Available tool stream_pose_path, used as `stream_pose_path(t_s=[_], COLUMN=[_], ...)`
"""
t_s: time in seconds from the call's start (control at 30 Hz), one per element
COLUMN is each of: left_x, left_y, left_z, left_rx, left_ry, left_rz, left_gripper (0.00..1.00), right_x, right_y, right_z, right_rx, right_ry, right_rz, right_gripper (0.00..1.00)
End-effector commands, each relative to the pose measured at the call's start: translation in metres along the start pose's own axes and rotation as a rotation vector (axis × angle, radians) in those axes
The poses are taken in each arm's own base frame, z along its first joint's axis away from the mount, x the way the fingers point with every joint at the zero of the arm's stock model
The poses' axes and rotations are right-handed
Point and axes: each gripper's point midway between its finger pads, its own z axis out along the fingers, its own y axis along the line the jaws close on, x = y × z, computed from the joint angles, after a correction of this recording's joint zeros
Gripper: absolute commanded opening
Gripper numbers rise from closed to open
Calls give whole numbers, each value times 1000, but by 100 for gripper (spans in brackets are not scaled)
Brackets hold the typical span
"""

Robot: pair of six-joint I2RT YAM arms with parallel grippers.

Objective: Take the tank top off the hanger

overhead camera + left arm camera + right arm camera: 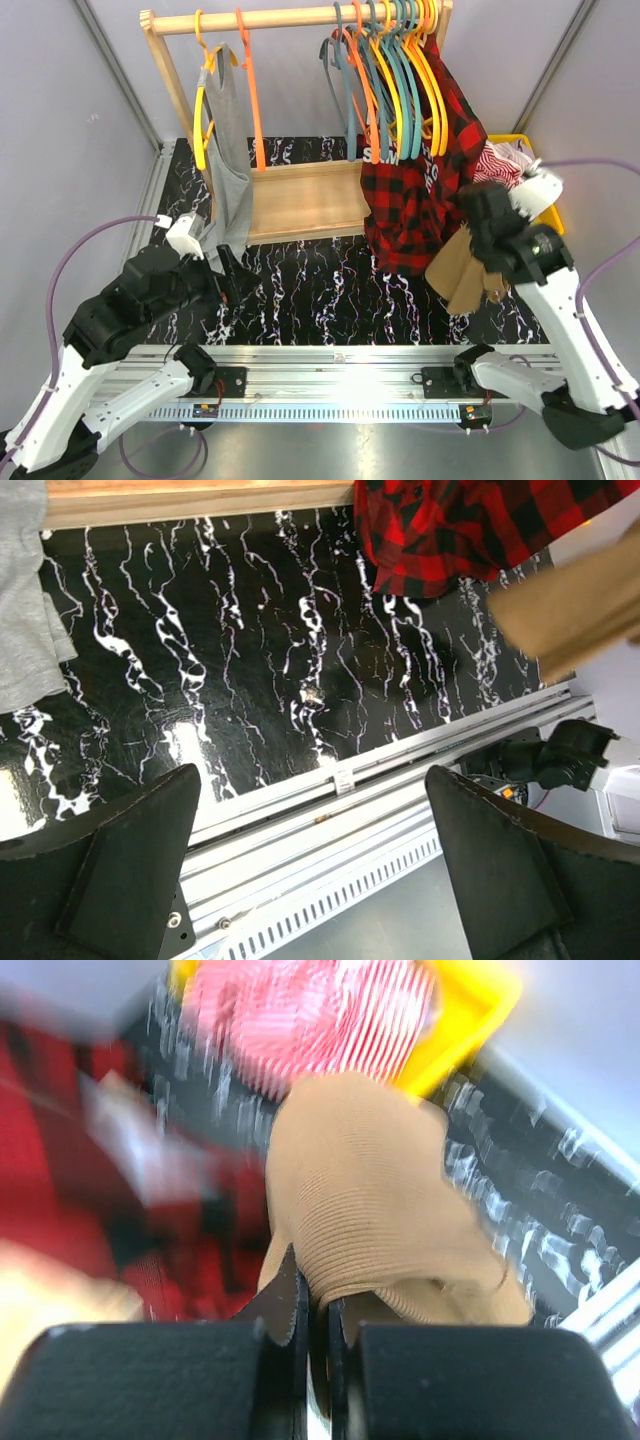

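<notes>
The surface (300,290) is black with white marble veining, glossy enough to throw back the light, and an aluminium rail (340,362) runs along its near edge. Pale grey wall panels (60,140) close it in on the left, the far side and the right.

A wooden clothes rack (290,18) stands along the far edge. Toward its left end a grey sleeveless top (232,150) hangs on a yellow hanger (201,110), with an orange hanger (252,95) just beside it. Toward the right end a bunch of teal, orange and yellow hangers carries a red-and-black plaid shirt (415,190). In the far right corner sits a yellow bin (545,205) holding red-and-white striped cloth (498,160).

The right tool (310,1305) is closed tight on the tan ribbed tank top (465,272) — the cloth is pinched between its fingers. The tank top is on no hanger and dangles over the right side of the surface, just in front of the plaid shirt's lower edge and near the bin.

The left tool (310,880) has its fingers spread wide with nothing between them, over the near left part of the surface, close to the grey top's hem.
</notes>
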Motion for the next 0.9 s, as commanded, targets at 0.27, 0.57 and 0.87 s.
stream_pose_path(t_s=[0.27,0.57,0.87], left_x=[-9,-8,0], left_y=[-7,0,7], left_z=[-32,-34,-34], left_rx=[70,49,50], left_ry=[-80,-85,-103], left_rz=[8,29,-7], left_gripper=[99,99,99], right_x=[-174,-209,-127], right_y=[-7,47,-20], right_z=[108,201,302], right_rx=[123,-38,314], right_ry=[-232,-207,10], right_rz=[129,62,129], right_gripper=[0,0,0])
